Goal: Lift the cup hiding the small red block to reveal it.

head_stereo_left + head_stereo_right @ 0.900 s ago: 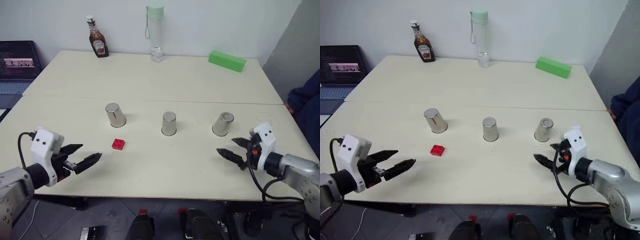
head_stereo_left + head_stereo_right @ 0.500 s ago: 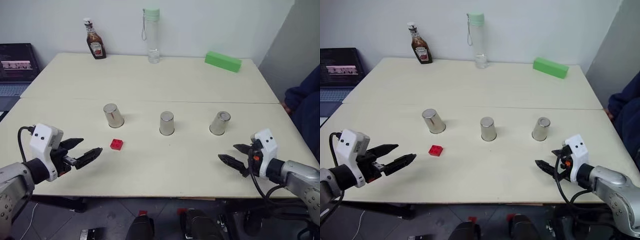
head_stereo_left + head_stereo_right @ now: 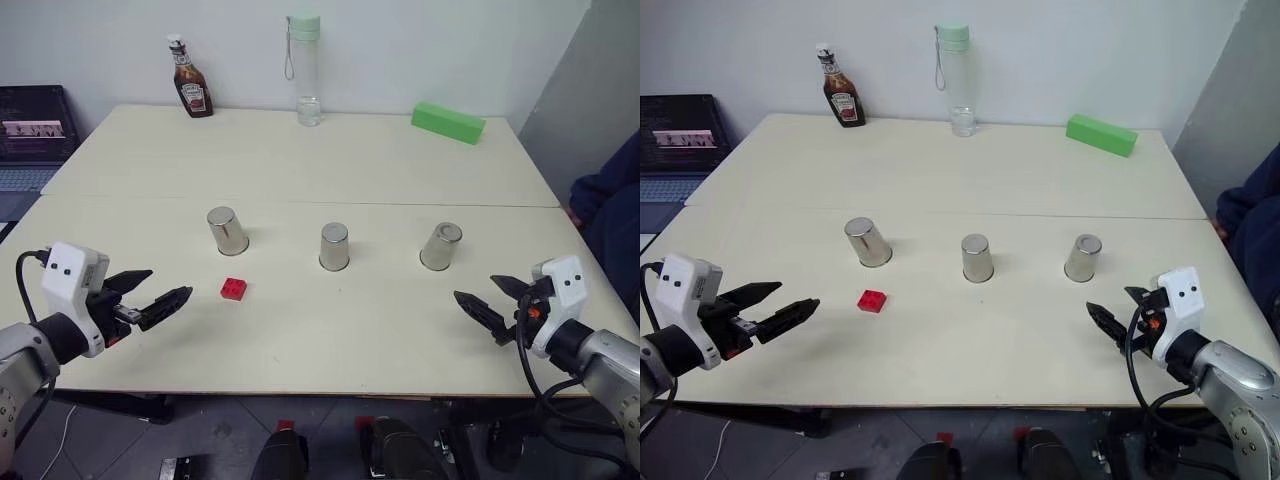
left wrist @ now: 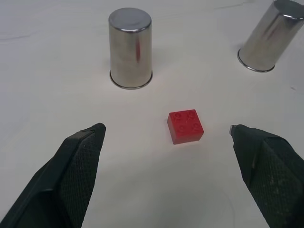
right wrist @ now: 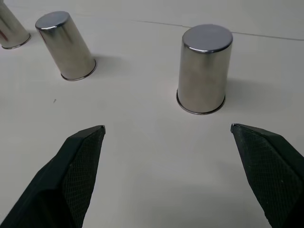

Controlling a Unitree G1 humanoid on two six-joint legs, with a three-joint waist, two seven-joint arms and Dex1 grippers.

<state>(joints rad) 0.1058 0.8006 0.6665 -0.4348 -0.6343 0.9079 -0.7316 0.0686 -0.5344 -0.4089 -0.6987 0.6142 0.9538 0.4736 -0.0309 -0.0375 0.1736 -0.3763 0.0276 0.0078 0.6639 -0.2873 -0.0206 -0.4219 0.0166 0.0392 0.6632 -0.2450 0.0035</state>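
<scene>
- We see three steel cups standing upside down in a row across the table (image 3: pixel 300 340): the left cup (image 3: pixel 227 230), the middle cup (image 3: pixel 334 246) and the right cup (image 3: pixel 440 246).
- The small red block (image 3: pixel 235 289) lies bare on the tabletop, just in front of the left cup and apart from it; no cup covers it at this moment.
- Our left gripper (image 3: pixel 150 300) hovers near the table's front edge, jaws wide apart and empty, with the block lying ahead between its fingers in the left wrist view.
- Our right gripper (image 3: pixel 490 305) hangs in front of the right cup, jaws spread wide, holding nothing.
- We judge that the lift has not begun: the block has to be hidden before any cup can reveal it.
- To do the step well, we keep both arms back and low, clear of the row.
- The cups look alike, so we fix on the block and on whichever cup ends up over it.
- When we go in, we straddle that cup at mid-height, close squarely and raise it straight up, so the rim cannot drag the block.
</scene>
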